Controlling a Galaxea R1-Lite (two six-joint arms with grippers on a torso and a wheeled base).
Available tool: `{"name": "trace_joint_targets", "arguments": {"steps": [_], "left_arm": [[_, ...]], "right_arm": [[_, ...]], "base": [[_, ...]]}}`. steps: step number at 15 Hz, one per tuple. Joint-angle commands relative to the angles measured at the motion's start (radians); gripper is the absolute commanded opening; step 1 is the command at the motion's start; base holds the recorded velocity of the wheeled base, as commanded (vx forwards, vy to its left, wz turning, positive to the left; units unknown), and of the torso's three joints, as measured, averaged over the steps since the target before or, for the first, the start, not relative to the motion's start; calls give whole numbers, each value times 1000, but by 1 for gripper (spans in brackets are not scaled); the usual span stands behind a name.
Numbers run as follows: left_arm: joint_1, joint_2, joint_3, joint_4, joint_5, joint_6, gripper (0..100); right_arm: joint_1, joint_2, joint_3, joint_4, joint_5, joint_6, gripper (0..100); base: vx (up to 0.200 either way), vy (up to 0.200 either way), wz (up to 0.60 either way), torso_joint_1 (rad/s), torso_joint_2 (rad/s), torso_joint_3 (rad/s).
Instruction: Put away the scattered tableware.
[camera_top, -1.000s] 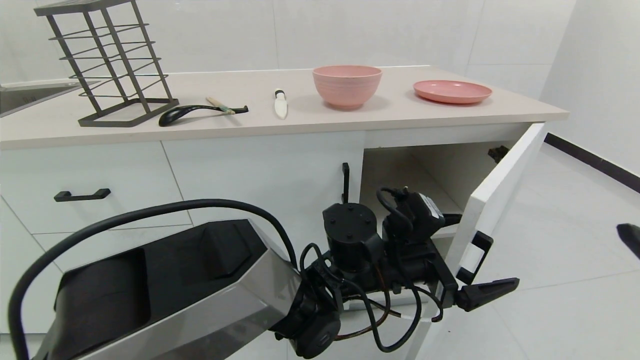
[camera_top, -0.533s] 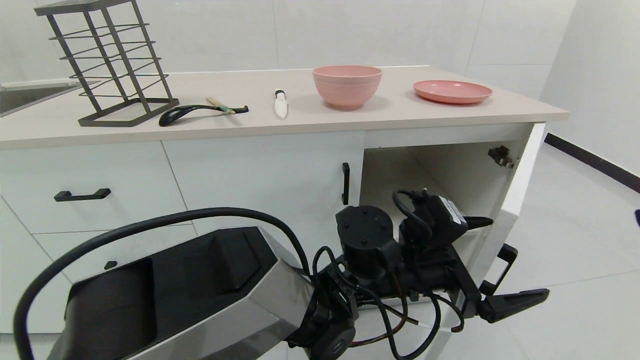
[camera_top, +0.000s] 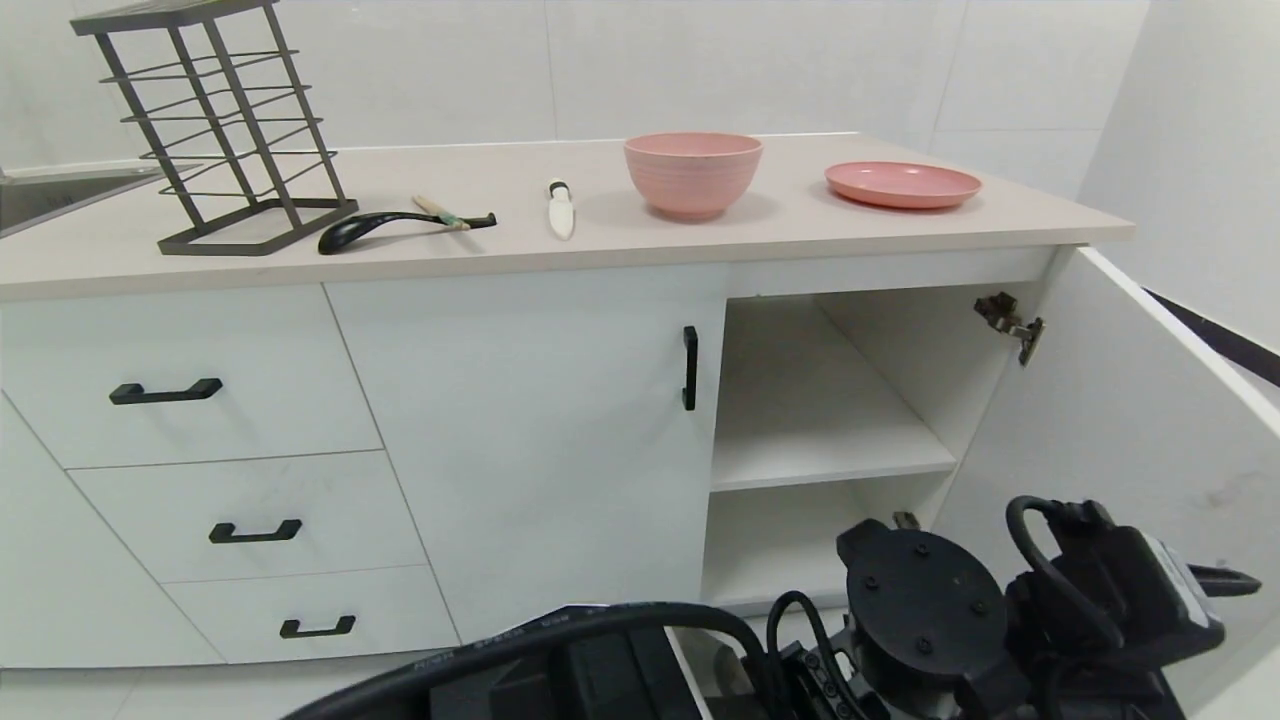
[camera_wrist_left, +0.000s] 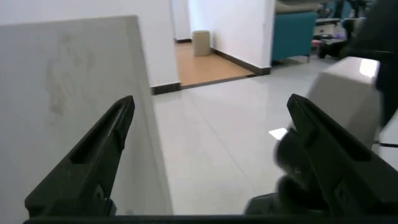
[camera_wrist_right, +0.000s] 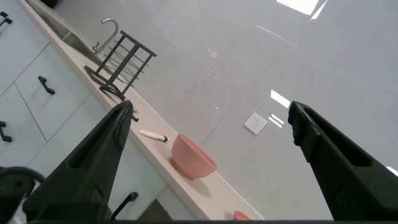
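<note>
On the beige counter (camera_top: 500, 250) lie a black spoon (camera_top: 395, 223), chopsticks (camera_top: 440, 210) and a white utensil (camera_top: 561, 208). A pink bowl (camera_top: 693, 172) and a pink plate (camera_top: 902, 184) stand further right. My left arm's wrist (camera_top: 1100, 600) hangs low by the open cabinet door (camera_top: 1130, 400). The left gripper (camera_wrist_left: 208, 162) is open, with the door's edge (camera_wrist_left: 149, 112) just behind one finger (camera_wrist_left: 93, 162). My right gripper (camera_wrist_right: 217, 162) is open and holds nothing; it looks up at the pink bowl (camera_wrist_right: 193, 155) and the rack (camera_wrist_right: 121, 59).
A black wire rack (camera_top: 215, 130) stands at the counter's left, beside a sink (camera_top: 50, 190). Below are three drawers (camera_top: 200, 390) and a shut door with a black handle (camera_top: 689, 367). The open cabinet has a bare shelf (camera_top: 810, 420). Bare tiled floor spreads out beyond the door.
The cabinet door has swung much wider open. My left arm has moved right and down, uncovering the drawers and the cabinet's inside.
</note>
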Motion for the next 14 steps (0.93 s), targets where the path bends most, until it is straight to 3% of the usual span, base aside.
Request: {"name": "trace_joint_targets", "arguments": {"steps": [1, 2, 3, 4, 6, 7, 9, 11, 13, 14], "left_arm": [[30, -13, 42, -13, 9, -7, 100], [57, -30, 65, -22, 9, -7, 100], [113, -93, 148, -44, 10, -7, 100], [185, -211, 292, -79, 10, -6, 100], [280, -407, 511, -142, 12, 2, 100], [311, -470, 574, -157, 12, 2, 100], [432, -723, 827, -175, 12, 4, 100], [499, -883, 999, -175, 19, 11, 100], [567, -1004, 1154, -188, 38, 85, 100], [605, -1061, 1200, -191, 39, 96, 100]], "right_arm": [[1, -24, -5, 2, 2, 0, 100], [1, -28, -2, 2, 2, 0, 100], [1, -38, 9, 2, 3, 0, 100], [1, -51, 38, 2, 2, 0, 100], [1, -79, 109, 2, 2, -2, 100], [3, -93, 132, 2, 2, -2, 100], [3, -160, 221, 9, 3, 0, 100], [1, -236, 334, 25, 0, 0, 100], [1, -363, 365, 118, -3, 1, 100], [0, -427, 364, 175, -6, 1, 100]], "base": [[0, 0, 0, 0, 0, 0], [0, 0, 0, 0, 0, 0], [0, 0, 0, 0, 0, 0], [0, 0, 0, 0, 0, 0], [0, 0, 0, 0, 0, 0], [0, 0, 0, 0, 0, 0], [0, 0, 0, 0, 0, 0], [0, 0, 0, 0, 0, 0], [0, 0, 0, 0, 0, 0], [0, 0, 0, 0, 0, 0]]}}
